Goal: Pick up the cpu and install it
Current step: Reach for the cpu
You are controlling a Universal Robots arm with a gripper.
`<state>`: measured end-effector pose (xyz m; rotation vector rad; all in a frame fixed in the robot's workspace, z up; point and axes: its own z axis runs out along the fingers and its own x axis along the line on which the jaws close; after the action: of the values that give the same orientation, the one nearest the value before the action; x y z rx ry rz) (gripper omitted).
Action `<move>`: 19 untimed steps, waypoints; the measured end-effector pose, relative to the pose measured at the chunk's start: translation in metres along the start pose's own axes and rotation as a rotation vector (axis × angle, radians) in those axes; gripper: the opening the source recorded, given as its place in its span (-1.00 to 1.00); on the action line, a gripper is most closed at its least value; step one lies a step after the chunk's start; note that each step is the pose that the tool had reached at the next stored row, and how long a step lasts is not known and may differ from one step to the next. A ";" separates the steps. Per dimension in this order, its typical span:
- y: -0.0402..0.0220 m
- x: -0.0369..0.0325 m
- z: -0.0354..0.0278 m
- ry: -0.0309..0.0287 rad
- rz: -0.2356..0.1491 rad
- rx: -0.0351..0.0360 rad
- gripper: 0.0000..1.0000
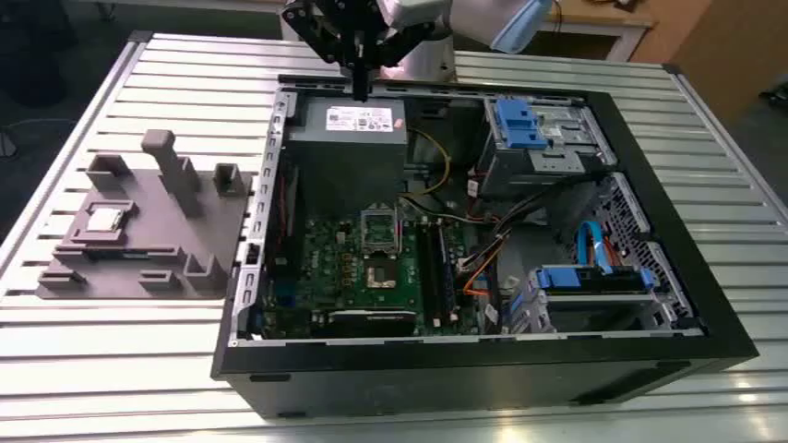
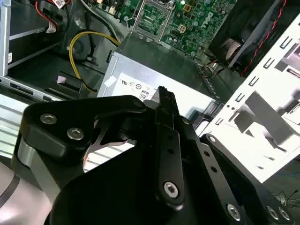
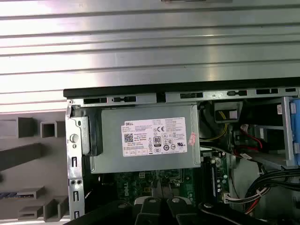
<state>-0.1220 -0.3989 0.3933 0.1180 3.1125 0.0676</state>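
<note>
The cpu (image 1: pixel 105 219), a small silvery square chip, lies in a recess of the grey fixture (image 1: pixel 185 242) at the exterior view's left, outside the computer case. My gripper (image 1: pixel 361 89) hangs far from it, over the back of the open case, just above the grey power supply box (image 1: pixel 357 125) with the white label. Its black fingers (image 2: pixel 165 98) are pressed together and hold nothing. The dark cpu socket (image 1: pixel 379 247) with its metal frame sits on the green motherboard (image 1: pixel 323 263) in the middle of the case. In the second wrist view the socket (image 2: pixel 152 16) lies beyond the power supply (image 2: pixel 154 70).
The black case wall (image 1: pixel 493 369) rings the motherboard. Blue drive brackets (image 1: pixel 518 125) and cable bundles (image 1: pixel 493 249) fill the exterior view's right side of the case. Upright posts (image 1: pixel 166 152) stand on the fixture. The slatted metal table (image 1: pixel 124 388) carries everything. The power supply label (image 3: pixel 154 137) faces the first wrist view.
</note>
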 end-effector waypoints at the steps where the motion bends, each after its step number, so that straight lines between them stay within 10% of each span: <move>1: 0.0000 0.0000 0.0000 0.0000 0.000 0.0000 -0.80; 19: -0.0023 0.0295 0.0005 0.0004 0.000 0.0001 -0.80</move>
<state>-0.1516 -0.3989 0.3920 0.1182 3.1129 0.0676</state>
